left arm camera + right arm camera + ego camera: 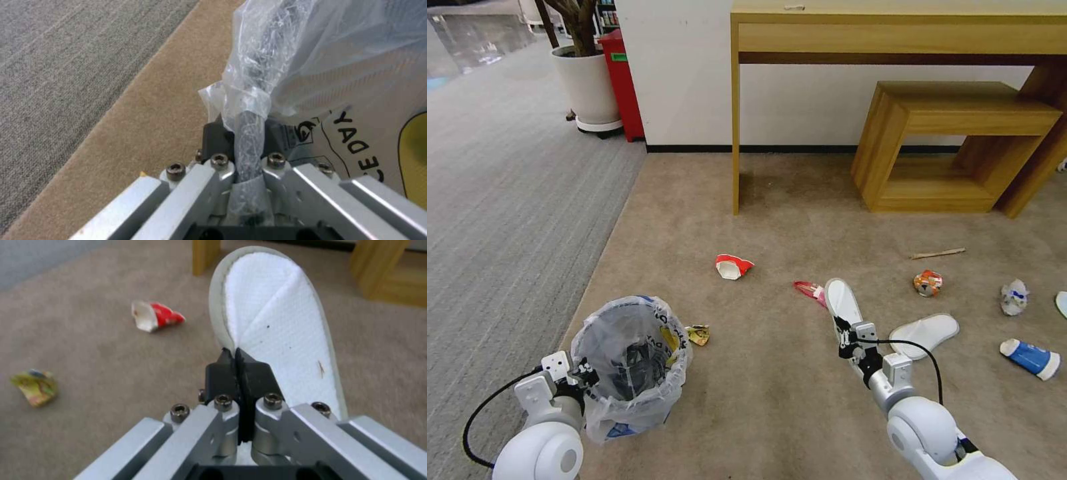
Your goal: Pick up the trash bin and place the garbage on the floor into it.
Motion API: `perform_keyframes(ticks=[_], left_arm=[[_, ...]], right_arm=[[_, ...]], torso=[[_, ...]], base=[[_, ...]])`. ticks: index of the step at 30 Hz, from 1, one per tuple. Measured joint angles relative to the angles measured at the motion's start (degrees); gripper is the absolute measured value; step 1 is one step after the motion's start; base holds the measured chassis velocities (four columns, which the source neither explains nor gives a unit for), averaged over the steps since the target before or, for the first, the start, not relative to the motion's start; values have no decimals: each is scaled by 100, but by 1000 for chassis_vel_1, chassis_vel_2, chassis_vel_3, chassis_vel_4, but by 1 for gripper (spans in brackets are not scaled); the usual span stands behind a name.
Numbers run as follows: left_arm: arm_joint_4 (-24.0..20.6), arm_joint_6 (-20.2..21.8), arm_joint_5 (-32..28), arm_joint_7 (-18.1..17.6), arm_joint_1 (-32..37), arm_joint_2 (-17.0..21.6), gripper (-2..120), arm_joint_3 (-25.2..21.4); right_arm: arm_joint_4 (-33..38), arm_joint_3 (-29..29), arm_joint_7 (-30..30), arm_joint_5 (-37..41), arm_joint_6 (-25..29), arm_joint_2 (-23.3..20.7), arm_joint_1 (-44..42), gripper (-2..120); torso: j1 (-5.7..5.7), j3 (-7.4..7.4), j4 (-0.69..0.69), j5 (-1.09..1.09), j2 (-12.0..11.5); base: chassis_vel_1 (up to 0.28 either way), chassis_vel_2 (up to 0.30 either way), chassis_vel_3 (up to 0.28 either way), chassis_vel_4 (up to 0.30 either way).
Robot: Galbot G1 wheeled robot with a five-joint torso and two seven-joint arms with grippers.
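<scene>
Holding the bin (630,363) by its rim at near left, the left gripper (582,375) has its jaws pinched on the bag-wrapped edge. To the right, the right gripper (846,331) has its jaws pinched on the side edge of a white slipper (842,300). The slipper appears lifted, so the pickup seems done; next it must swing left and drop over the bin's mouth. Farther out, more litter lies on the carpet: a red cup (732,266), a crushed can (928,283).

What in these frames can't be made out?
- Bin contents: head view, crinkled liner hides them.
- Pale object: head view, cut off by the right edge.
- Bin body: left wrist view, bag covers it.
- Slipper heel: right wrist view, right claw hides it.
</scene>
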Motion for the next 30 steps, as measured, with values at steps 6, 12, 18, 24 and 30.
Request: perform_keyframes(ticks=[6, 12, 18, 24, 30], left_arm=[[0, 0, 34, 26, 21, 50, 0, 51], [3, 0, 66, 49, 33, 84, 0, 128], [21, -5, 70, 116, 51, 201, 0, 184], [37, -33, 70, 182, 63, 297, 0, 204], [-128, -5, -39, 170, 138, 292, 0, 118]], right_arm=[[408, 8, -14, 87, 31, -42, -38, 0], [739, -26, -13, 161, 32, -102, -34, 0], [1067, -173, -64, 313, 70, -251, 132, 0], [1190, -349, -120, 411, 105, -323, 300, 0], [1283, -793, -145, 562, 122, -420, 753, 0]], torso=[[0, 0, 0, 0, 0], [0, 0, 0, -1, 0], [0, 0, 0, -1, 0], [0, 0, 0, -1, 0], [0, 0, 1, 0, 0]], base=[[0, 0, 0, 0], [0, 0, 0, 0], [0, 0, 0, 0], [0, 0, 0, 0], [0, 0, 0, 0]])
